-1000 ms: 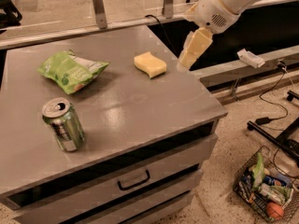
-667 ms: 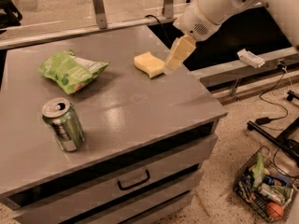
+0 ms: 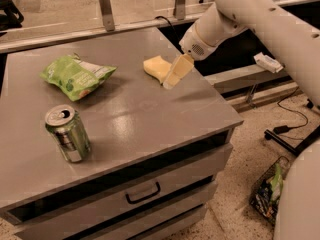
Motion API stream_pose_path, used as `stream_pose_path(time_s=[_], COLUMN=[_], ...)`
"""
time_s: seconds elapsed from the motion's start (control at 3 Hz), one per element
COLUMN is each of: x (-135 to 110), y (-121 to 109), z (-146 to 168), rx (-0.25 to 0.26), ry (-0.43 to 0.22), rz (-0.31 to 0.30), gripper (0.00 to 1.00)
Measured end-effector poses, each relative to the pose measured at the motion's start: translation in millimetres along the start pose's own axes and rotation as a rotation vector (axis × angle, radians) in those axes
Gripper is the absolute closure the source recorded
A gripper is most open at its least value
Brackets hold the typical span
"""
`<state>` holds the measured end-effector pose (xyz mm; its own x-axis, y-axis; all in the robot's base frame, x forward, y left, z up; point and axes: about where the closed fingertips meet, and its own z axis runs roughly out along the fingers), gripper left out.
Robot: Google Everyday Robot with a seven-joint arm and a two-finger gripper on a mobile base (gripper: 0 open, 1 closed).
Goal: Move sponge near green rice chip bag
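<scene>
The sponge (image 3: pixel 155 66), a pale yellow foam block, lies on the grey cabinet top (image 3: pixel 150 114) at the back right. The green rice chip bag (image 3: pixel 75 76), crinkled light green with an orange mark, lies at the back left, well apart from the sponge. My gripper (image 3: pixel 169 83) hangs from the white arm (image 3: pixel 235 14) and reaches down to the right side of the sponge, its tip still above the table surface beside it. It covers the sponge's right edge.
A green-and-silver drink can (image 3: pixel 67 134) stands upright at the front left. The cabinet has a drawer with a handle (image 3: pixel 143 194). On the floor to the right are a basket of items (image 3: pixel 267 194) and a cable (image 3: pixel 292 109). A railing (image 3: pixel 105 6) runs behind.
The arm has swung left and down. The gripper went from above the cabinet's right edge to the sponge's right side. Sponge, bag and can have not moved.
</scene>
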<state>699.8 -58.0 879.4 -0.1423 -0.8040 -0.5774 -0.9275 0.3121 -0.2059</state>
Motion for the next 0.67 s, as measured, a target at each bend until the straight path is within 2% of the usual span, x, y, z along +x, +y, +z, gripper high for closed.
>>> stream_pose_path(time_s=[0.33, 0.67], x=[4, 6], y=[-4, -7], z=[25, 41], rx=[-0.007, -0.016], ry=[-0.009, -0.017], rz=[0.026, 0.040], gripper=[0.18, 0.41])
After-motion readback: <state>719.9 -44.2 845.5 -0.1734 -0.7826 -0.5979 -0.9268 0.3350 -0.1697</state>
